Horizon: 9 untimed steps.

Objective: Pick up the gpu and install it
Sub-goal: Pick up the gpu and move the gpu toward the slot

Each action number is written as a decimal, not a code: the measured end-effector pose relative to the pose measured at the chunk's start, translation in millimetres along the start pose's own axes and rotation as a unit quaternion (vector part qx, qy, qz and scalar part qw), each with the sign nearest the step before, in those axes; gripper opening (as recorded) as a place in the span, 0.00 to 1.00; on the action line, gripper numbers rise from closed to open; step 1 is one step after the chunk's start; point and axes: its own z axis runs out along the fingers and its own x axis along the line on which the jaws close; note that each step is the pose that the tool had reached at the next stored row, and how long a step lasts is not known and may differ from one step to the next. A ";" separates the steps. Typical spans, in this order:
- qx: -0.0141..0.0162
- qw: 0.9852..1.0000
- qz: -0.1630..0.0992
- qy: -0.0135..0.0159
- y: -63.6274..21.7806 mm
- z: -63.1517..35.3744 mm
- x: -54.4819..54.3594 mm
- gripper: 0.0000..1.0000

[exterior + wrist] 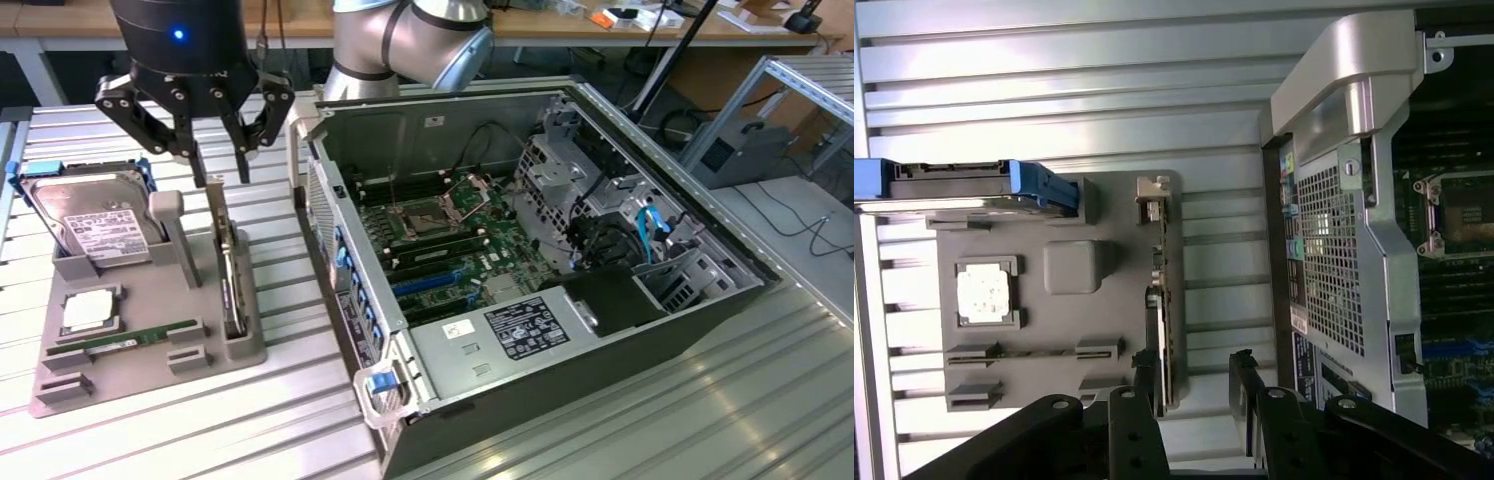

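Item: thin tan-brown flat GPU card (230, 262), upright in grey moulded tray (160, 300), at 9 o'clock of open PC case (400, 125). Black fingers (1244, 380) wide, empty, just above. Prob. light, stiff, fragile; take by top edge.

Ribbed metal table (294, 400) carries two items directly: grey holder tray (134, 372) on the exterior view's left, open PC case (574, 400) near it on the right.
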 end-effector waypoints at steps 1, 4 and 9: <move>0.000 1.000 0.000 0.000 0.0 0.5 0.0 0.42; 0.000 1.000 0.000 0.000 -0.1 2.3 0.1 0.42; 0.000 1.000 0.000 0.000 -0.2 4.8 0.1 0.42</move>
